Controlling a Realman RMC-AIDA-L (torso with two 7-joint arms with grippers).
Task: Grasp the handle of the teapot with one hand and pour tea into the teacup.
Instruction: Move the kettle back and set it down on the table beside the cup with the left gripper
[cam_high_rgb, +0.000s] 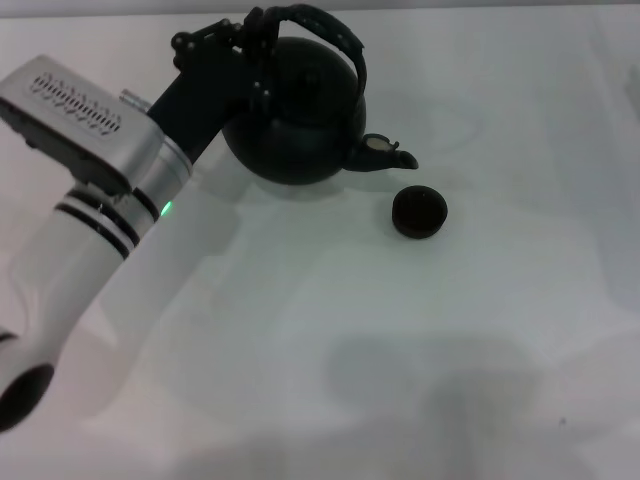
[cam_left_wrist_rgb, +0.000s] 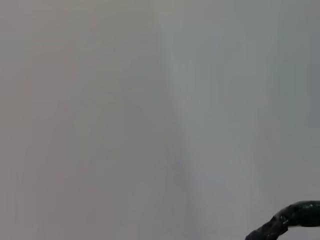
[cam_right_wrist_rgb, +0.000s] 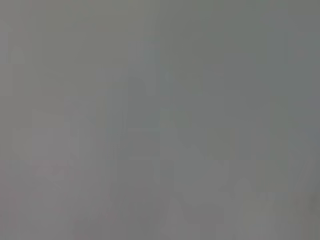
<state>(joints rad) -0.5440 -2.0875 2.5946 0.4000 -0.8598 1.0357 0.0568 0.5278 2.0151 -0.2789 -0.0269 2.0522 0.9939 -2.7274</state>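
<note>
The teapot (cam_high_rgb: 300, 115) is tilted toward the worktop's (cam_high_rgb: 420, 340) right edge, in the far half of the surface and a little left of the middle, with its spout (cam_high_rgb: 388, 152) dipping down toward the teacup (cam_high_rgb: 418, 212). The cup stands upright on the white top just beside the spout's tip, a little nearer the front edge and apart from the pot's round body. The left arm (cam_high_rgb: 95, 190) reaches in from the near left corner, and its left gripper (cam_high_rgb: 262, 45) is up at the handle (cam_high_rgb: 330, 35), the black hoop arching over the lid. The fingers look clenched around the left end of that hoop, grasping it, though black on black makes the exact contact hard to read. In the left wrist view only a rough dark curve of the handle (cam_left_wrist_rgb: 287, 220) shows against the pale surface. The right arm is nowhere to be seen on the worktop, and its wrist view gives only a blank grey field.
</note>
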